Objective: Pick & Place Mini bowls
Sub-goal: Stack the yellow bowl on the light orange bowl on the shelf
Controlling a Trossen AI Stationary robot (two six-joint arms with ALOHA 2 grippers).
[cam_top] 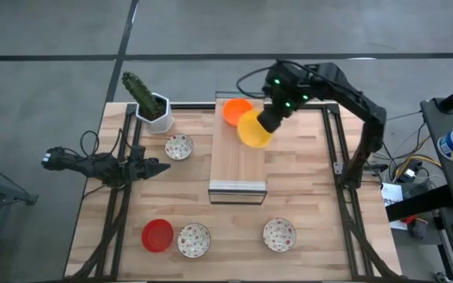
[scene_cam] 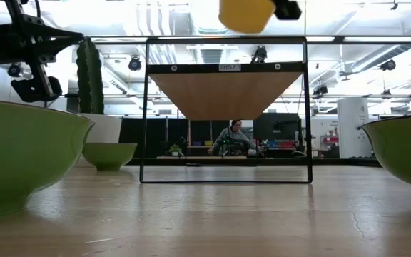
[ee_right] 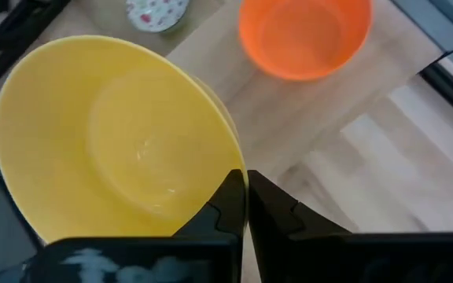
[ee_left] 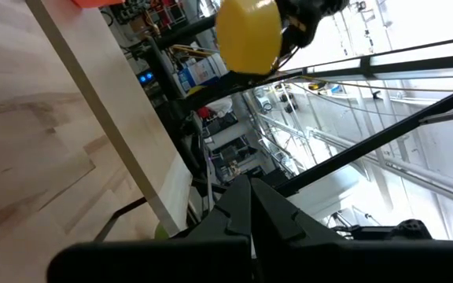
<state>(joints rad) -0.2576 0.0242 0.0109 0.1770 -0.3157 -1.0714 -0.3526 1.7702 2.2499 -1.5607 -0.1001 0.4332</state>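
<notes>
High view, items as they lie. Yellow bowl (cam_top: pixel 253 130): clamped by its rim in my right gripper (cam_top: pixel 267 120), held in the air above the raised wooden shelf (cam_top: pixel 238 161). Orange bowl (cam_top: pixel 237 110): on the shelf's far end, just beside the yellow one. Red bowl (cam_top: pixel 157 235): near left, beside a speckled bowl (cam_top: pixel 194 240). Two more speckled bowls: near right (cam_top: pixel 279 234), far left (cam_top: pixel 179 146). Cactus pot (cam_top: pixel 155 112): far left. My left gripper (cam_top: pixel 154 167): jaws together, left of the shelf. Shelf frame label (scene_cam: pixel 226 67): writing unreadable.
</notes>
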